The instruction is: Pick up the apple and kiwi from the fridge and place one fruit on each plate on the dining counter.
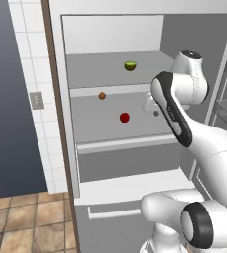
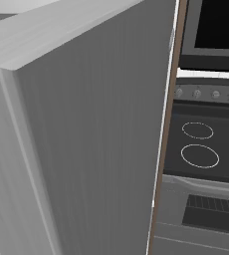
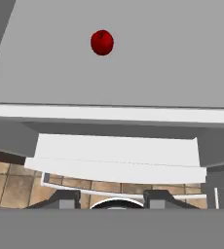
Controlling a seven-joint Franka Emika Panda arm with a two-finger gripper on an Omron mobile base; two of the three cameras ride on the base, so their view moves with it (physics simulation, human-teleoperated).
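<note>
white fridge (image 1: 61, 99) stands open in front of my base, its flat grey shelves lit and its drawer front with bar handle (image 1: 113, 213) below. on the upper shelf (image 1: 110, 69) sits the kiwi (image 1: 131, 65), towards the back; on the middle shelf (image 1: 115, 123) rests the apple (image 1: 125, 117), in the middle of the surface, with a smaller orange-brown ball (image 1: 101, 96) on the same shelf, behind and left of it. in the hand view the apple (image 3: 102, 42) lies ahead and somewhat left of my line, well apart from my gripper (image 3: 111, 198), which hangs outside the shelf edge over the drawer front and floor tiles. my fingers (image 3: 67, 198) stand at their closest setting with nothing between them and touching nothing. risks noted: with the jaws this close i judge they cannot pass around the apple, so an approach as things stand would likely push it and roll it towards the back wall; they need to part first. the shelf lip and the ledge overhead leave a low slot, and my forearm could strike either on the way in. the orange-brown ball is a possible wrong target. neither fruit is yet picked; the plates and dining counter are elsewhere.
</note>
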